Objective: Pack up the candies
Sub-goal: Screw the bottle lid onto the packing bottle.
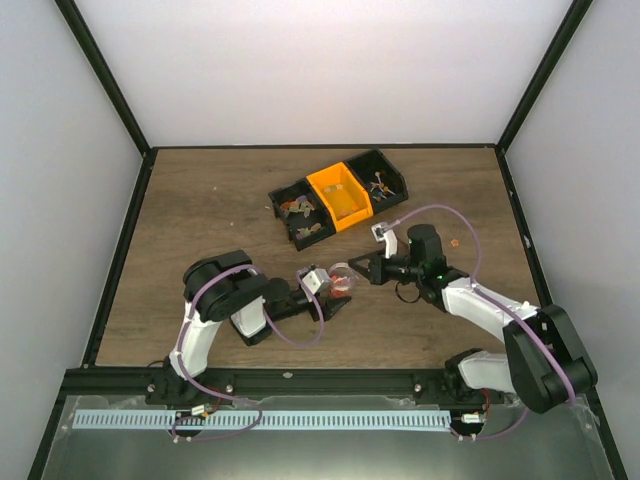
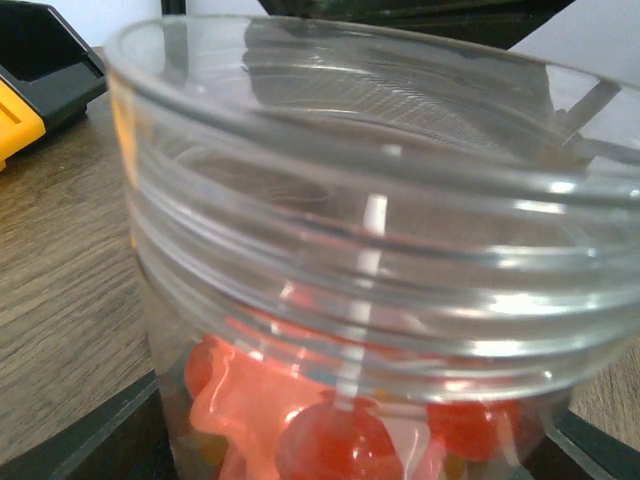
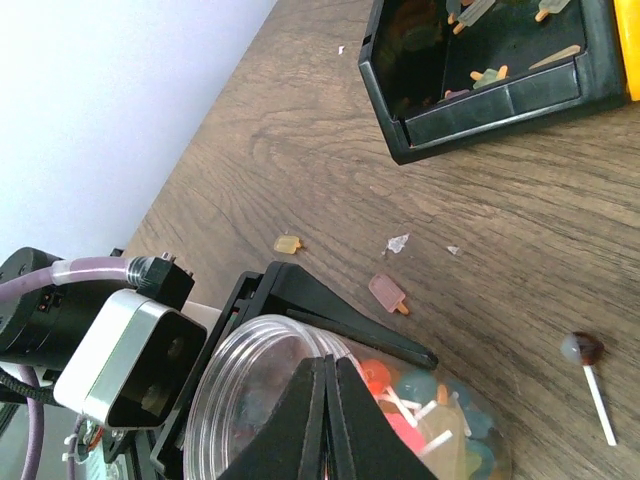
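Near middle of surface [image 1: 210, 220], left end effector [image 1: 333, 288] gripping clear cup [image 2: 370, 250], jaws spread round its wall. Candies [image 2: 330, 440], mostly red and orange, lying in cup's bottom. Right end effector [image 3: 326, 372] clenched, tips hanging at cup's rim, nothing visible between them. Black bin [image 3: 500, 95] holding more sweets. Orange bin [image 1: 326, 184] sitting between two black ones toward far edge. Open wood lying round both arms. Only right wrist view showing loose sweets [image 3: 387, 292] and lollipop [image 3: 583, 349] lying beside cup.
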You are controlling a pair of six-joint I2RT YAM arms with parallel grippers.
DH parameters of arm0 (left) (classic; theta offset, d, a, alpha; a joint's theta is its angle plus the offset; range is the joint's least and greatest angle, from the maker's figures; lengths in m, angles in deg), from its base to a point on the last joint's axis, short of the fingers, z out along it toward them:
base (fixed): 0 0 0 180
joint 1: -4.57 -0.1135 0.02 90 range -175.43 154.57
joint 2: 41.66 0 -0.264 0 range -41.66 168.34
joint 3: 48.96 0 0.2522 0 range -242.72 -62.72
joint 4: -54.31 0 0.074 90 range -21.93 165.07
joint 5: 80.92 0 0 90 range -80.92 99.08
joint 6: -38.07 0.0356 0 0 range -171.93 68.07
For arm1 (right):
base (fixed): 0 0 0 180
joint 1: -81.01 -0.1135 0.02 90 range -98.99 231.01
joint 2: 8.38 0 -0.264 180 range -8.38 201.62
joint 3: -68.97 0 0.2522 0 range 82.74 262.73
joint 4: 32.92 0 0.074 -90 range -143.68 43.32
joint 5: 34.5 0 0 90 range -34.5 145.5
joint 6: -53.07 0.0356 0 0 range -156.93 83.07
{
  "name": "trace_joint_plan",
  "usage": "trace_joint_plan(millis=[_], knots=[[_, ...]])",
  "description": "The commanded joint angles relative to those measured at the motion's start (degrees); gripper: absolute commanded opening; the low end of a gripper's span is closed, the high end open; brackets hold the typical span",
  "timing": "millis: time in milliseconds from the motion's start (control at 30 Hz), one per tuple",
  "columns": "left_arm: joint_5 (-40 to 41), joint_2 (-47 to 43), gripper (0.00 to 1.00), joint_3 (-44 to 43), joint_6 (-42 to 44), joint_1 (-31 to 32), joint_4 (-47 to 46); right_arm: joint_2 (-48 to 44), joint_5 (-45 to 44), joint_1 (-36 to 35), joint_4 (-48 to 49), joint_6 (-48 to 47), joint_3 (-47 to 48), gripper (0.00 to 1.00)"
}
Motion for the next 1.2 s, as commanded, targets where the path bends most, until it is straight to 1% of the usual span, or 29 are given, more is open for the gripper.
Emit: trace_joint_plan(millis=[0,300,500,633,733,800,900,1033,1167], knots=[[5.6,3.2,0.73,0.2,-4.4,-1.7,-0.9,-0.6,4.2,-1.4,-6.9,1.9,-3.8,0.01],[4.9,4.2,0.73,0.0,-4.6,-2.1,-1.8,-7.7,4.3,-4.5,-4.5,8.2,-8.2,0.01],[4.0,4.6,0.73,0.1,-4.9,-2.1,-3.0,-11.3,3.2,-4.8,-6.8,8.8,-9.1,0.01],[3.4,4.7,0.74,0.2,-5.0,-2.1,-3.4,-13.6,0.2,-4.8,-9.3,8.6,-8.5,0.01],[3.3,4.9,0.74,0.6,-5.2,-2.2,-4.1,-14.5,-1.7,-3.0,-11.9,7.2,-6.2,0.01],[3.2,5.1,0.74,0.7,-5.2,-2.1,-4.3,-14.0,-1.6,0.7,-13.6,5.2,-3.7,0.01],[3.0,5.3,0.74,0.6,-5.2,-2.1,-4.3,-11.4,-2.8,3.7,-14.7,1.6,0.8,0.05],[2.9,5.5,0.74,0.6,-5.3,-2.3,-4.3,-3.0,-1.2,4.1,-15.7,-4.0,8.3,0.09],[2.8,5.7,0.74,0.6,-5.4,-2.3,-4.4,2.5,0.2,4.1,-15.5,-7.1,13.1,0.13]])
